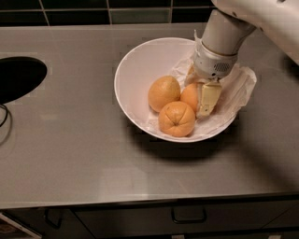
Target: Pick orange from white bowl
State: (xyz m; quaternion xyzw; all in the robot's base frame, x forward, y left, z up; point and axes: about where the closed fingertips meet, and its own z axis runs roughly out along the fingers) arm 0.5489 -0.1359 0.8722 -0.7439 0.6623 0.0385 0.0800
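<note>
The white bowl [140,65] stands on the grey counter, right of centre. Three oranges lie in it. The smooth deep-orange orange [189,97] is the right one, partly hidden by my gripper [200,101]. My gripper reaches down into the bowl from the upper right and is part open at this orange, with one cream finger [208,97] against its right side; the other finger is hidden. The orange still rests in the bowl. A paler orange [163,92] lies to its left and a grooved orange [176,118] in front.
A crumpled white liner [239,86] spills over the bowl's right rim. A dark round sink opening [18,77] is at the left, with a thin cable [3,116] below it. Dark tiles [93,11] back the counter. A drawer handle [189,217] is under the front edge.
</note>
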